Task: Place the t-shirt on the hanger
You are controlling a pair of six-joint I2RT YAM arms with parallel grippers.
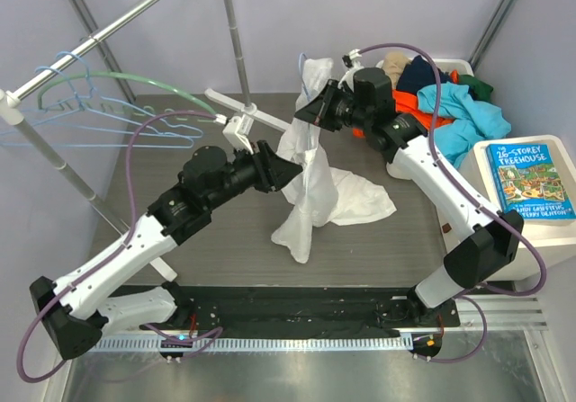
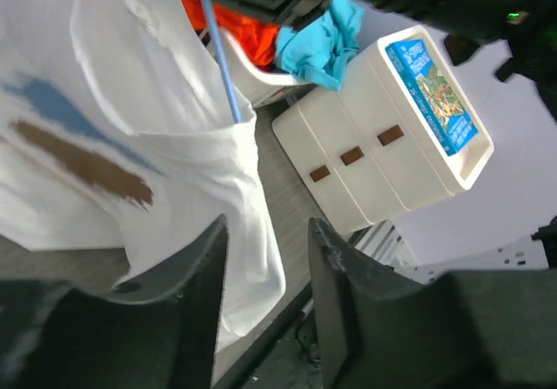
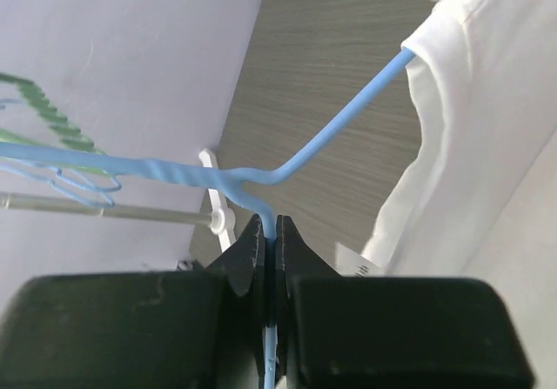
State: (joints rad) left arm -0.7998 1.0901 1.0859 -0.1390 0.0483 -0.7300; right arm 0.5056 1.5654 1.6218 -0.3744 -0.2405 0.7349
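T-shirt (image 1: 310,182) is partly on. It hangs raised over the middle of the table (image 1: 225,240), lower end trailing on it, with one arm of the hanger (image 3: 339,132) inside the white cloth (other shoulder not visibly seated, so more threading is left, I judge). Right gripper (image 3: 269,232) is clamped tight on the hanger wire near its twisted neck. Left gripper (image 2: 267,232) has fingers apart and grips nothing, with cloth just beyond them.

Grey wood-grain table (image 1: 225,240); lavender walls (image 1: 162,42) behind it, metal clothes rail (image 1: 108,31) at its left, white drawer unit (image 1: 531,240) at its right.
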